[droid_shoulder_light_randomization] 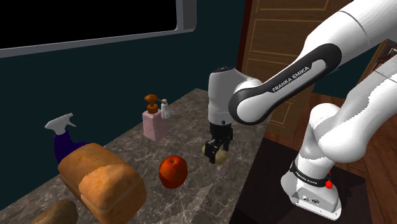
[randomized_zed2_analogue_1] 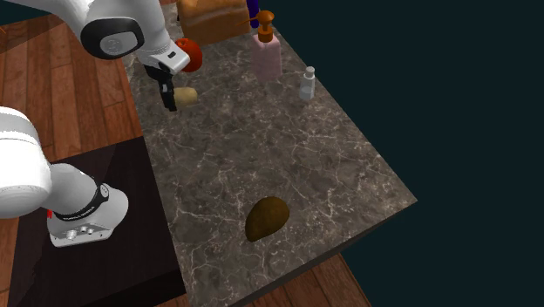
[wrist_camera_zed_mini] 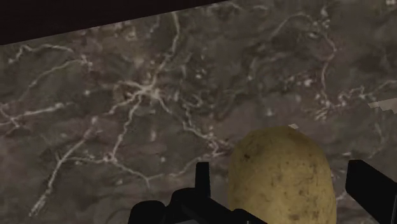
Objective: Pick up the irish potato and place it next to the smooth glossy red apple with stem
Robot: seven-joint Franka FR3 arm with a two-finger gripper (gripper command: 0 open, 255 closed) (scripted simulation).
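Pale yellow-tan, speckled oval potato (wrist_camera_zed_mini: 283, 181) looms closest in the wrist view, between the 2 open black fingers of the claw (wrist_camera_zed_mini: 280, 175), resting on the dark, white-veined marble desk (wrist_camera_zed_mini: 127, 95). In the shoulder view the claw points downward and is open around the potato from above, with the potato still on the desk near the edge that meets the black box stand (droid_shoulder_light_randomization: 254, 203).

A glossy red apple (droid_shoulder_light_randomization: 172, 172) rests on the desk at 8 o'clock from the claw in that view, near the potato but apart from it. A golden-brown loaf of bread (droid_shoulder_light_randomization: 102, 181) lies at 9 o'clock from the apple. A pink soap dispenser with a brown pump (droid_shoulder_light_randomization: 153, 121) stands at 11 o'clock from the apple, and a small clear bottle (droid_shoulder_light_randomization: 165, 109) stands just beside it at 1 o'clock. A dark blue spray bottle with a white trigger (droid_shoulder_light_randomization: 62, 137) stands behind the loaf at 10 o'clock.

In the second exterior view a dark brown oval lump (randomized_zed2_analogue_1: 267, 218) lies at 5 o'clock from the potato, well apart, near the desk's far corner.
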